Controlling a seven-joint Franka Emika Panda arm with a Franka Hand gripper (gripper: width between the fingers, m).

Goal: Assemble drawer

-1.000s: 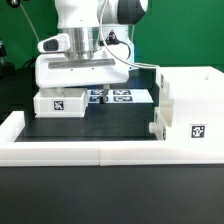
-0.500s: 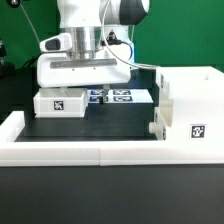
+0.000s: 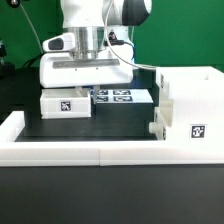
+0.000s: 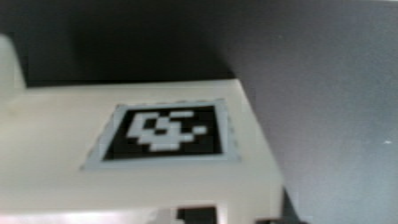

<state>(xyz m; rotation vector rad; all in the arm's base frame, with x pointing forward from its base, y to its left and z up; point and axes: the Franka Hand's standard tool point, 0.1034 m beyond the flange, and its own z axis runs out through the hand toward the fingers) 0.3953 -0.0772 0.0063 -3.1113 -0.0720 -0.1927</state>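
Observation:
A small white open-top tray [image 3: 65,104] with a black-and-white tag on its front sits at the exterior view's left, on the black table. My gripper [image 3: 78,90] stands right over it with its fingers down at the tray's wall, shut on the tray. The wrist view shows the tray's tagged wall [image 4: 164,132] very close up, and my gripper [image 4: 196,212] only at the picture's edge. The tall white casing [image 3: 190,105] stands at the exterior view's right, with a tag on its front. A small white part [image 3: 156,129] shows at its left side, too small to name.
The marker board [image 3: 126,96] lies flat behind the tray, between it and the casing. A long low white border rail [image 3: 70,152] runs along the front and up the exterior view's left side. Black table lies between rail and tray.
The tray and my gripper have moved a little toward the exterior view's right, closer to the marker board and the casing. The casing has not moved.

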